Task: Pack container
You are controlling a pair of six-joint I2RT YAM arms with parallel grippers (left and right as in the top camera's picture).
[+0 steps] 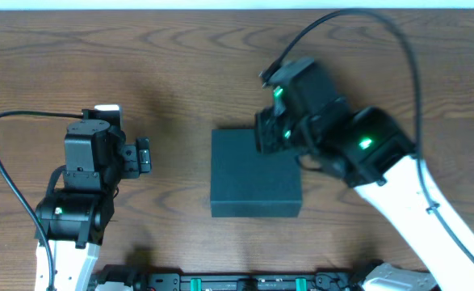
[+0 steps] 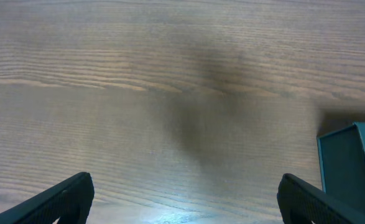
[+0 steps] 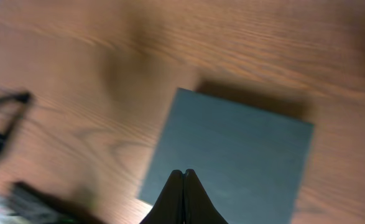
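Container (image 1: 255, 176) lid down on table (image 1: 180, 65), right gripper (image 3: 183, 179) pinched shut over its top, left gripper (image 2: 185, 196) spread wide, empty, off to container's side

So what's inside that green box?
Only the flat, closed top of the box shows, with the shut right gripper over it. Whatever is inside is covered, so I cannot tell.

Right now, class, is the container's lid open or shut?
Shut. The container shows one flat, unbroken dark top from overhead and the right wrist; no inside visible.
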